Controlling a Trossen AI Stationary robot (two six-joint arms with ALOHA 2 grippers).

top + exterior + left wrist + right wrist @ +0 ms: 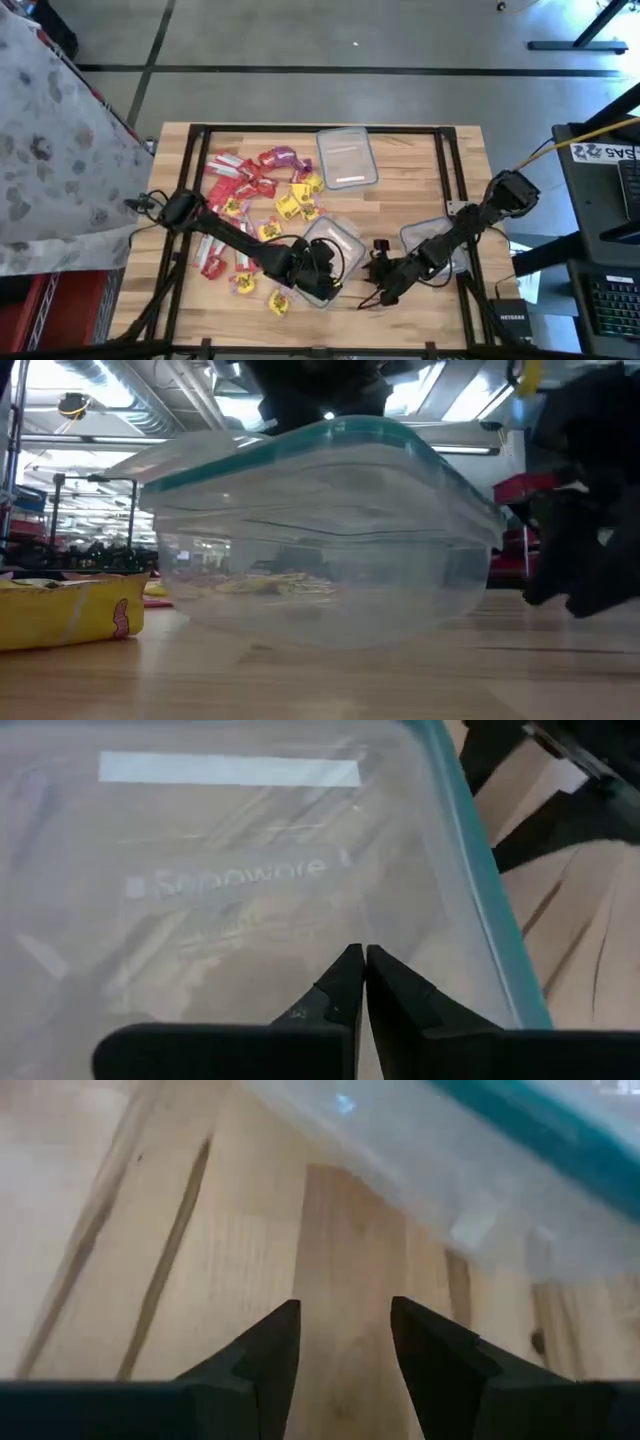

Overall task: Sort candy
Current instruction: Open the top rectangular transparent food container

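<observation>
The candy [255,205] is a loose scatter of small flat wrapped packets, mostly red with a good number of yellow and a couple of purple ones at the far side of the heap; in the low view one yellow packet [65,615] lies flat close to the camera. It spreads over the left half of the wooden table [410,170], from near the far edge down toward the near edge.

The table is pale planked wood on a dark frame. A clear lid [347,157] lies toward the far edge, a clear tub with a teal rim [330,245] sits near the middle toward the near edge, and another clear container [440,240] lies to its right. Beyond the table is a grey floor, with a patterned cloth [50,150] at the left and a workshop hall behind.

The left gripper [362,985] is over the teal-rimmed tub, its fingers pressed together with nothing visible between them, just right of the nearest yellow sweets. The right gripper [345,1345] hangs low over bare wood beside that tub, fingers spread apart, well away from the candy; whether it touches the table is hard to judge.
</observation>
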